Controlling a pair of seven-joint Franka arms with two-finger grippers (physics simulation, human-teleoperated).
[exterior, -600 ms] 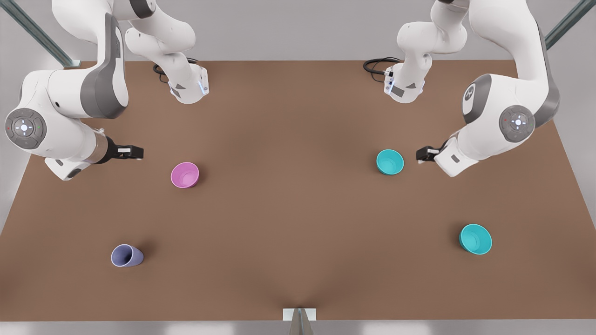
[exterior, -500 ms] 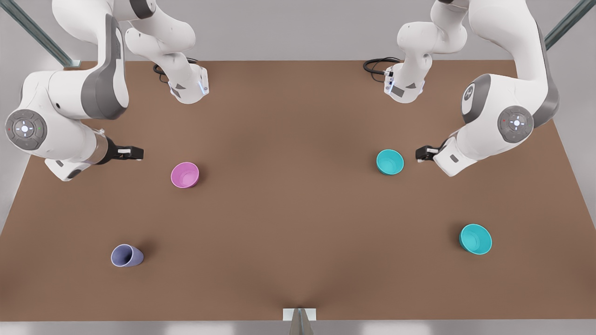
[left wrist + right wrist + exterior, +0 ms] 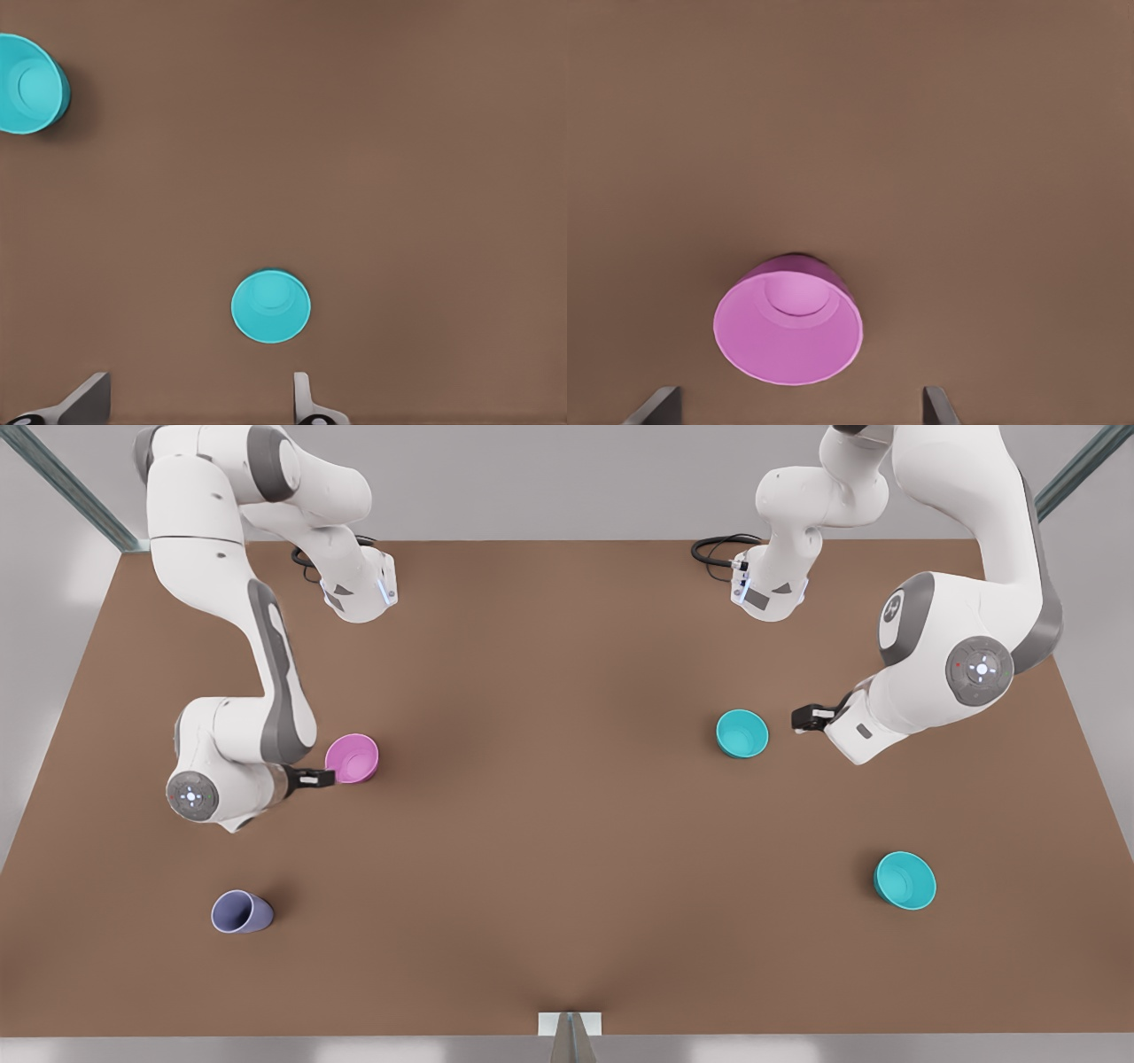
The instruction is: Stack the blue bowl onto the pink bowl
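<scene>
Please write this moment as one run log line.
left end effector: open, beside blue bowl | right end effector: open, at pink bowl | stacking: not done

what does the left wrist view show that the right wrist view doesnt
Left wrist view: the blue bowl just ahead of the left gripper, its fingers spread open, and a second blue bowl farther off.

Right wrist view: the pink bowl, upright, just ahead of the right gripper, open too.

Both: the brown table, with each bowl resting on it, ungrasped.
</scene>
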